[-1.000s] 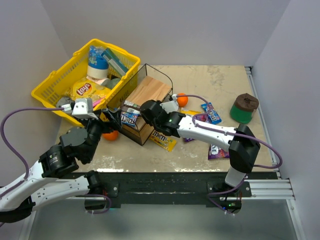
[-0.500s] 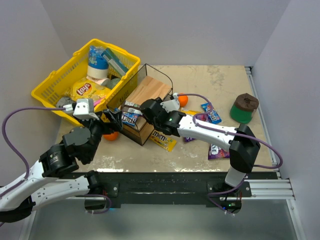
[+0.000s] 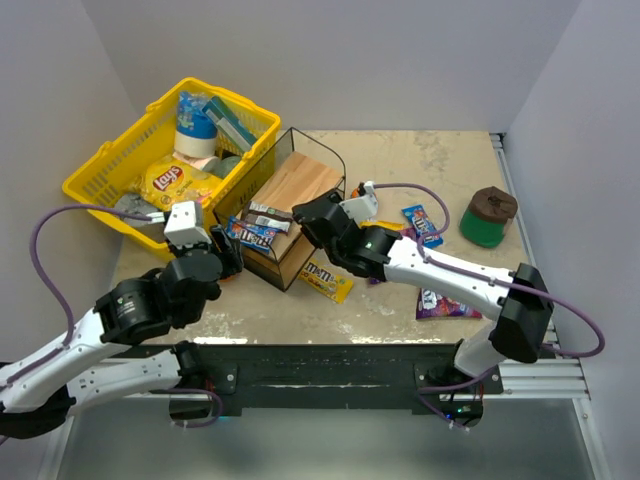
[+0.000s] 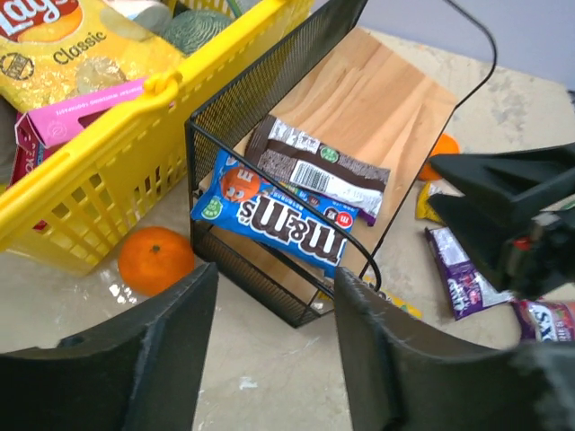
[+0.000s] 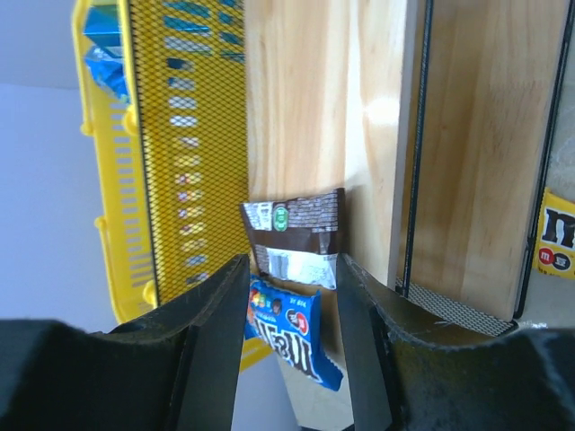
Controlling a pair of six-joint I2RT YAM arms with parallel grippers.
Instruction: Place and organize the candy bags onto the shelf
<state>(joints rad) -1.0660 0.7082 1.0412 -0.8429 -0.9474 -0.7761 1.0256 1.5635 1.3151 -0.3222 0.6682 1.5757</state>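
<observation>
The shelf point(image 3: 300, 180) is a black wire rack with wooden boards, beside the yellow basket. A blue M&M's bag point(image 3: 255, 233) and a brown bag point(image 3: 267, 212) lie on its front board; both show in the left wrist view point(image 4: 278, 211) point(image 4: 319, 166) and the right wrist view point(image 5: 287, 328) point(image 5: 301, 238). My left gripper point(image 3: 226, 257) is open and empty, just near-left of the shelf. My right gripper point(image 3: 306, 222) is open and empty above the shelf's right side. A yellow M&M's bag point(image 3: 325, 283), a blue bag point(image 3: 422, 225) and a purple bag point(image 3: 445, 304) lie on the table.
A yellow basket point(image 3: 108, 192) holding a Lay's bag point(image 3: 170, 181) and other goods touches the shelf's left side. An orange point(image 4: 154, 259) lies by the shelf's near-left corner, another point(image 4: 440, 146) behind it. A green and brown container point(image 3: 488, 214) stands at the right.
My left gripper has moved down beside the blue bag, which stays on the shelf. My right arm has shifted a little to the right.
</observation>
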